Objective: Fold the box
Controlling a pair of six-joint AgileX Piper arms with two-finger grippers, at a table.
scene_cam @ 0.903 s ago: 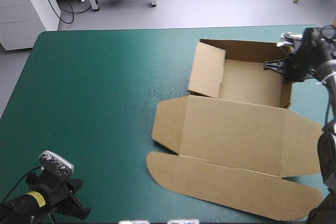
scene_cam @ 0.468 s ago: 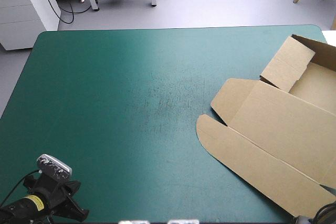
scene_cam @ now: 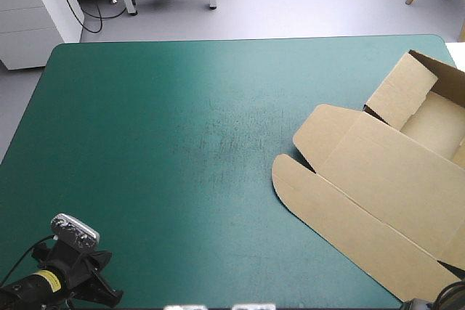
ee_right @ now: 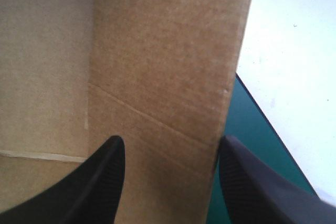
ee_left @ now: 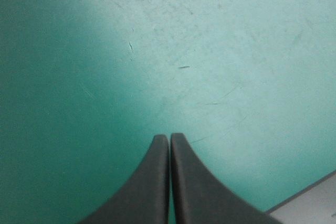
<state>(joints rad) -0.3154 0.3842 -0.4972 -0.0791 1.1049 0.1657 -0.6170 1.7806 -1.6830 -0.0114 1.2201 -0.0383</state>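
The table, under its teal-green cover, carries the brown box at its right edge. The box is an open tray toward the far right corner with walls raised, and its lid lies flat toward the near edge. The left arm sits at the near left corner. Its left tool points over bare cover, black fingers pressed together in one arch. The right tool is close against the box, fingers part open, with a brown panel showing between them.

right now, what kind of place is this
Probably a robot test bench in a lab: a table with a teal-green cover, a part-folded brown box at its right edge, and the left gripper and right gripper.
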